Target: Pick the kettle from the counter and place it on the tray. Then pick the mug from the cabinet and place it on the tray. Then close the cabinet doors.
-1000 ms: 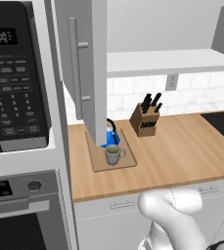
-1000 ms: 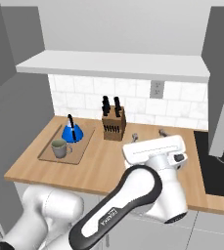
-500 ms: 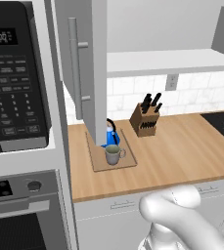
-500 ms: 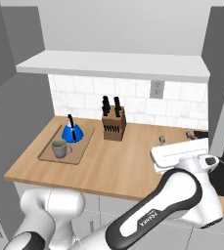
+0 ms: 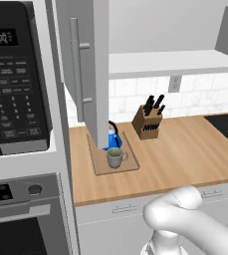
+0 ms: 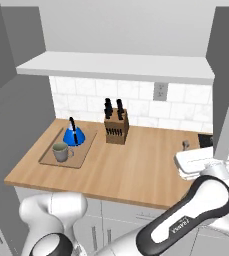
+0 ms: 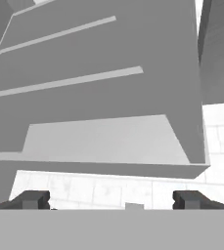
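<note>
The blue kettle (image 5: 113, 139) (image 6: 73, 135) and the grey-green mug (image 5: 115, 158) (image 6: 61, 152) both stand on the wooden tray (image 5: 99, 167) (image 6: 46, 159) at the left end of the counter (image 5: 185, 149) (image 6: 131, 167). Both cabinet doors stand open, the left door (image 5: 88, 69) edge-on above the tray and the right door (image 6: 228, 112) hanging at the right. My white hand (image 6: 206, 161) hovers over the counter's right end, below the right door. My gripper (image 7: 111, 199) is open with nothing between its tips and looks up at the cabinet (image 7: 103, 136).
A brown knife block (image 5: 148, 124) (image 6: 117, 128) stands at the back of the counter against the white tile wall. A black microwave (image 5: 13, 84) and oven (image 5: 21, 219) column rises at the left. A black cooktop (image 5: 227, 124) lies at the right.
My arm has swung right along the counter's front, carrying the hand from the middle to the right end under the open right door. Kettle, mug and tray have not moved.
</note>
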Tool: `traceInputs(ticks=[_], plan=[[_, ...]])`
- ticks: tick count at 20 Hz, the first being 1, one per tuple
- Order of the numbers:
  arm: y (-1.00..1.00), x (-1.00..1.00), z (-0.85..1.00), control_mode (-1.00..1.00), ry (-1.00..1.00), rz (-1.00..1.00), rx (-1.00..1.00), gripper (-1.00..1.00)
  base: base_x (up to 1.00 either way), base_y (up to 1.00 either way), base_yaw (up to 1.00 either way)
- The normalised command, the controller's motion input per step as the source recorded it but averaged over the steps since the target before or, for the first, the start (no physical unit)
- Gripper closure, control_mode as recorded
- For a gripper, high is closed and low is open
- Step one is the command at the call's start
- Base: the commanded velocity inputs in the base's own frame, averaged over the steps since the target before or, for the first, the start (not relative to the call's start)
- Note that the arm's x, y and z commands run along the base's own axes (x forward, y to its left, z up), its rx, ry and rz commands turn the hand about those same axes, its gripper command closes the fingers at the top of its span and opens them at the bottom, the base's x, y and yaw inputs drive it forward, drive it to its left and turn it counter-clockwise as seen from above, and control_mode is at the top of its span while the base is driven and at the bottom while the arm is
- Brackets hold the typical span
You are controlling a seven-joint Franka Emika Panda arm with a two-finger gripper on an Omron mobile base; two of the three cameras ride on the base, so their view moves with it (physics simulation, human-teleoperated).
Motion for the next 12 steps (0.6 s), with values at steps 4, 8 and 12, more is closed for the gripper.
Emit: traceInputs(ticks=[4,8,12], plan=[[-0.16,0.00,0.11,-1.00,0.00,0.00,0.00,-1.00,0.00,0.00,0.00],[-0.04,0.00,0.10,-1.00,0.00,0.00,-0.07,-1.00,0.00,0.00,0.00],[0.00,0.05,0.03,-1.00,0.02,0.03,-0.16,-1.00,0.00,0.00,0.00]])
